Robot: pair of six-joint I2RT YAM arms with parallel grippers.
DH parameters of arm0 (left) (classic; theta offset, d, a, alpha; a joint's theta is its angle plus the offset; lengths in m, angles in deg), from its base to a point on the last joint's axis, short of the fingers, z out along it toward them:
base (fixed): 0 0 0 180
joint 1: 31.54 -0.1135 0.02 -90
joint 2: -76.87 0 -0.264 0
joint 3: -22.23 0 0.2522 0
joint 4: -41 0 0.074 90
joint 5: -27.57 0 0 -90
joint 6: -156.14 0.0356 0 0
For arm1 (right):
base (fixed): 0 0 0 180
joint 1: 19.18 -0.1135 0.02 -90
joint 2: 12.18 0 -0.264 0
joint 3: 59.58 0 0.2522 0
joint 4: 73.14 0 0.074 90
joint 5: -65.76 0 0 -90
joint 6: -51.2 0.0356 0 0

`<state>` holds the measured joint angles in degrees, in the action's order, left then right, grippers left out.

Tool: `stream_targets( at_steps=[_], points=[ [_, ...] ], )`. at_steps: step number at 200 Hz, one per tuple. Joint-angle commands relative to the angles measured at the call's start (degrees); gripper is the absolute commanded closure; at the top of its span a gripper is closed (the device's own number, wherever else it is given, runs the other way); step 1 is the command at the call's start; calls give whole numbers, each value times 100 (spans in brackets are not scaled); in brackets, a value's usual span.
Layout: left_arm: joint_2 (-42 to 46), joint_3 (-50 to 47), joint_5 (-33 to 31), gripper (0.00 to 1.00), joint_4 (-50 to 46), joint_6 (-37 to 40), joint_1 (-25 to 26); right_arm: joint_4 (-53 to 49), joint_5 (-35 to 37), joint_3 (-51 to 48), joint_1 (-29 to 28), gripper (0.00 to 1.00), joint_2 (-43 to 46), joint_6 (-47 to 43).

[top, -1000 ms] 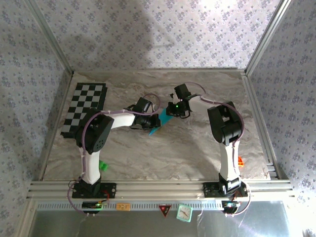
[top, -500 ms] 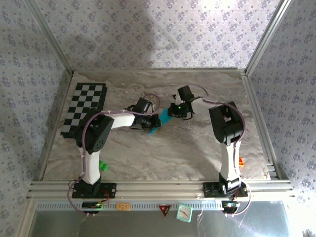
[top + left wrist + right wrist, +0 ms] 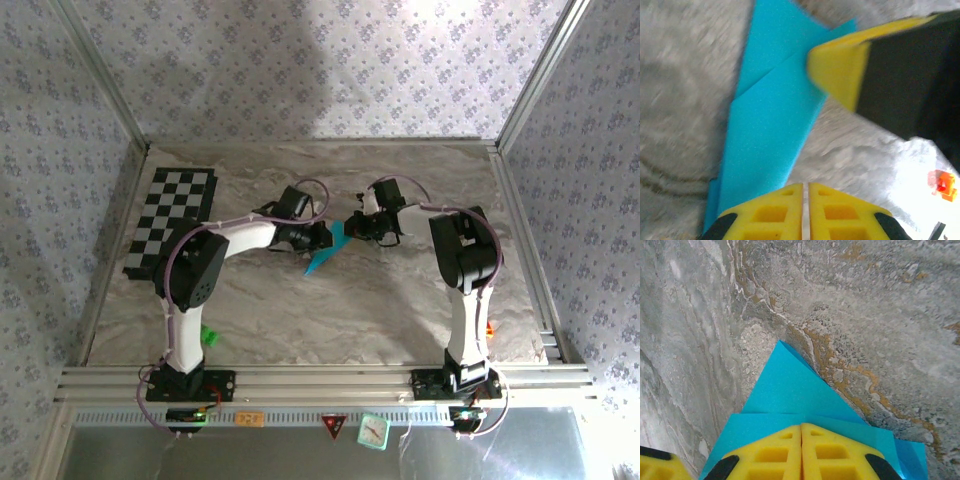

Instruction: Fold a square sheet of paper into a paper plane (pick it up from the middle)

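The square sheet of paper [image 3: 326, 249] is bright cyan-blue and folded into a pointed shape on the marble table, its narrow tip toward the near left. My left gripper [image 3: 322, 237] hovers just above its left side, my right gripper [image 3: 352, 226] touches its upper right. In the left wrist view the paper [image 3: 771, 115] lies flat, the left gripper [image 3: 805, 187] is shut with nothing between its fingers, and a right finger [image 3: 840, 70] rests on the paper's far corner. In the right wrist view the right gripper [image 3: 801, 428] is shut, its tips lying over the layered paper [image 3: 787, 387].
A black-and-white checkerboard mat [image 3: 172, 218] lies at the far left. A small green block [image 3: 209, 335] sits by the left arm's base. A small orange object [image 3: 488, 326] sits near the right arm's base, and aluminium rails [image 3: 520, 225] edge the table.
The left gripper has risen just above the paper's left edge. The right wrist has drawn back to the right, uncovering more of the paper.
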<state>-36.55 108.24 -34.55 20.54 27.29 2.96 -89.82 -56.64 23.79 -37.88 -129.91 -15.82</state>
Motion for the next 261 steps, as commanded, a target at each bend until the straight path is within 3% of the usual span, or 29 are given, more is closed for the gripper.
stream_targets(
  at_steps=[1, 79, 127, 183, 211, 261],
  points=[
    [-280, 334, 27, 90, -429, 221, 4, -546, 258, -177, 112, 91, -242, -158],
    [-589, 263, 34, 100, -665, 238, 31, -526, 82, 263, 122, 91, -238, -66],
    [-646, 46, -136, 100, -740, 233, 59, -763, 249, 494, -50, 91, 205, 205],
    [-672, 9, -236, 100, -754, 215, 57, -264, 990, -50, -620, 99, 515, 1158],
    [-663, -20, -261, 100, -749, 193, 59, 136, 1032, -464, -604, 100, 451, 1619],
    [-657, -112, -305, 100, -732, 128, 61, 229, 892, -639, -482, 100, 190, 1656]
  ],
)
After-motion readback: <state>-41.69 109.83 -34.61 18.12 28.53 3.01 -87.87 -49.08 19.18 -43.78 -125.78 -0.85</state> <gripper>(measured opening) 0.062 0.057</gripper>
